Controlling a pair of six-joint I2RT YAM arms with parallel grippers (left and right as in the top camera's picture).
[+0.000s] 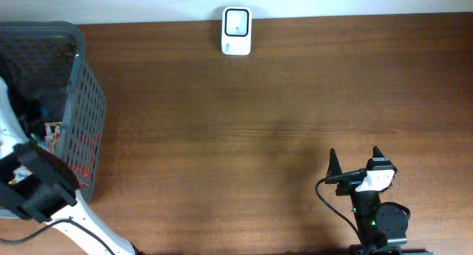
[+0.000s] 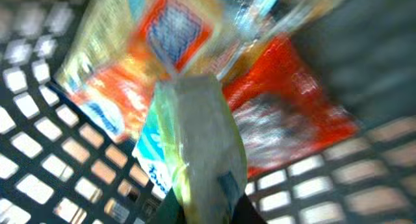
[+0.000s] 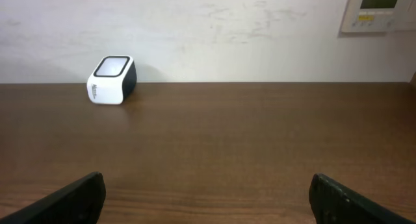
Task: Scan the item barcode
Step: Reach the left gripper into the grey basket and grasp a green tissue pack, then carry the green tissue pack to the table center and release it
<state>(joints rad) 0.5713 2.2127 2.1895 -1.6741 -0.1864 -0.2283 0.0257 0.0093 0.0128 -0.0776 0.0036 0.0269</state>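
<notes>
left gripper [image 2: 208,212] narrow, pinching pouch [image 2: 198,133] in basket [image 1: 83,100], far left | pouch looks light, floppy, kinda slick, so grab the edge seam | right gripper [image 3: 207,185] wide, empty

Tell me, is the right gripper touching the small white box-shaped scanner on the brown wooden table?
Apart. The overhead view shows a wide stretch of table between the right gripper and the white scanner.

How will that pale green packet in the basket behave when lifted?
The pale green packet looks like thin film, folded along its middle, so it will probably flop. It seems flat, so likely light. Its shiny surface may slip, though the picture is blurred.
</notes>
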